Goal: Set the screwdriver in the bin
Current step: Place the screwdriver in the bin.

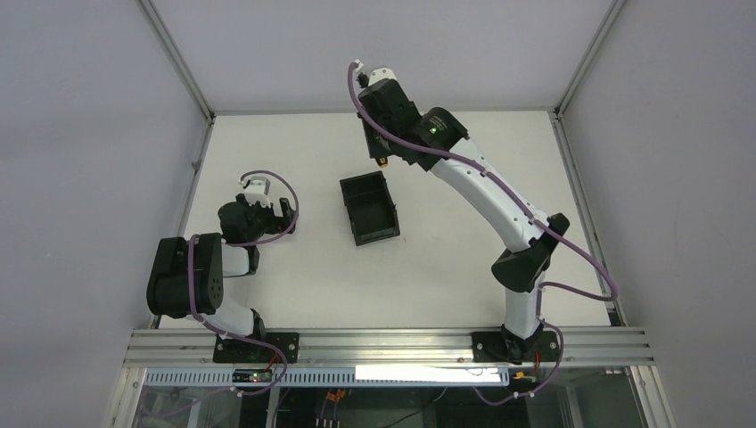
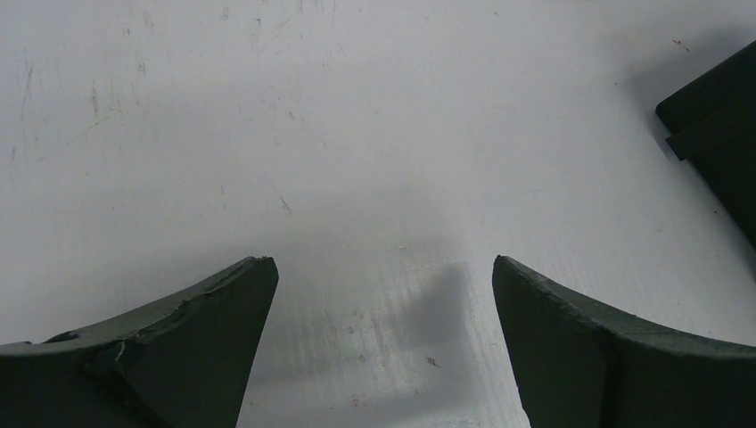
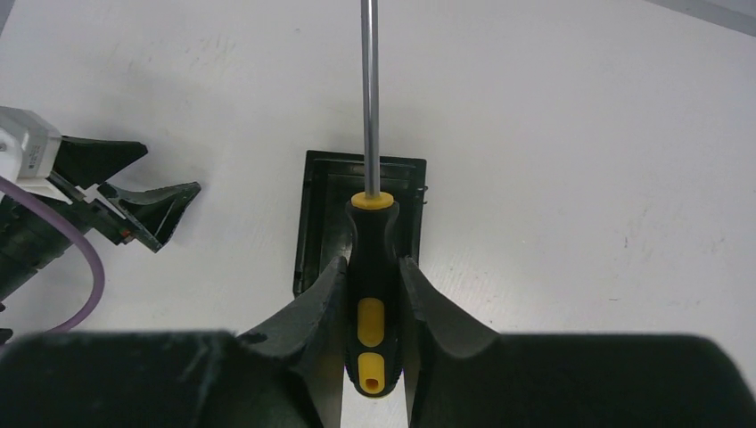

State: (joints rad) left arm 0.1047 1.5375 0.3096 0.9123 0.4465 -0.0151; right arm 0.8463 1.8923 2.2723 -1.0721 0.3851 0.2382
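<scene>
Top view: your right gripper (image 1: pixel 382 153) hung by the far end of the bin (image 1: pixel 349 210), w/ the screwdriver (image 1: pixel 383 163) peeking out under it. The left gripper (image 1: pixel 270 210) sat well off to the side, so there was lots of free room.

Left wrist: its fingers (image 2: pixel 205 330) were wide apart w/ nothing between them.

Right wrist: the fingers (image 3: pixel 308 312) were squeezed tight on the handle, w/ the shaft past the tips and the bin just below. Looked like the carry step. Next you'd need to go down inside the low walls, then let go.
</scene>
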